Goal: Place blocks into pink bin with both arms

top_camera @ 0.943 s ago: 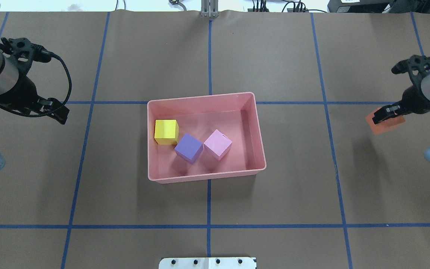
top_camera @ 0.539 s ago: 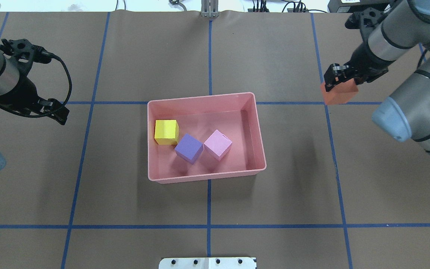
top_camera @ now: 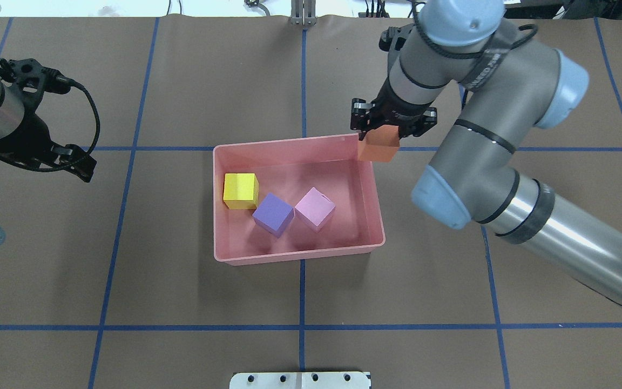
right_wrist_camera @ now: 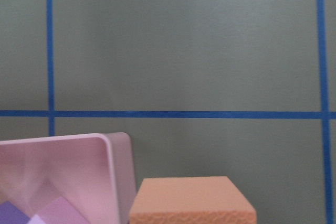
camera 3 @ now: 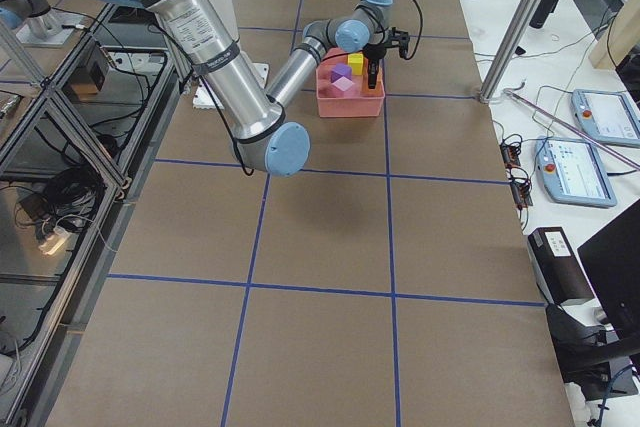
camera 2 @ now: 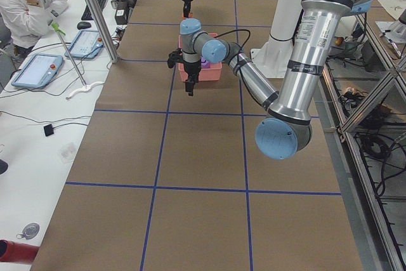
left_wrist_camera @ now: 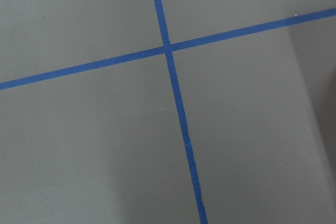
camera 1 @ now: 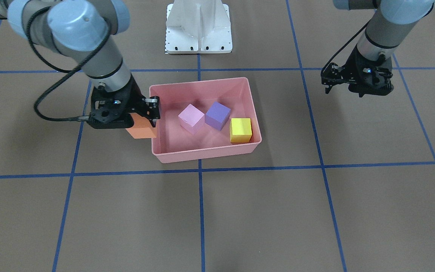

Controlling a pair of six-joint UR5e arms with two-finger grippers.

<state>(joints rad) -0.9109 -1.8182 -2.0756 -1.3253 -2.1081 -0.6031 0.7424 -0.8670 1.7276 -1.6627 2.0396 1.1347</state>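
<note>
White pedestal base (top_camera: 300, 380): seen at the near edge of the brown paper-covered table (top_camera: 181, 281), which is ruled with blue tape lines.

Pink bin (top_camera: 297, 257): set at mid-table, beyond the base. Three blocks are contained in it. The purple block (top_camera: 273, 214) is placed nearest. The yellow block (top_camera: 241, 190) is found just beside it on the left, against the bin's left wall. The light pink block (top_camera: 315, 208) is found just beside it on the right.

Left gripper (top_camera: 76, 162): held over bare table, well left of the bin. Its jaws are parted.

Orange block (top_camera: 378, 147): clamped between the jaws of the right gripper (top_camera: 382, 132) at the bin's far right corner, and seen just outside the wall in the right wrist view.
</note>
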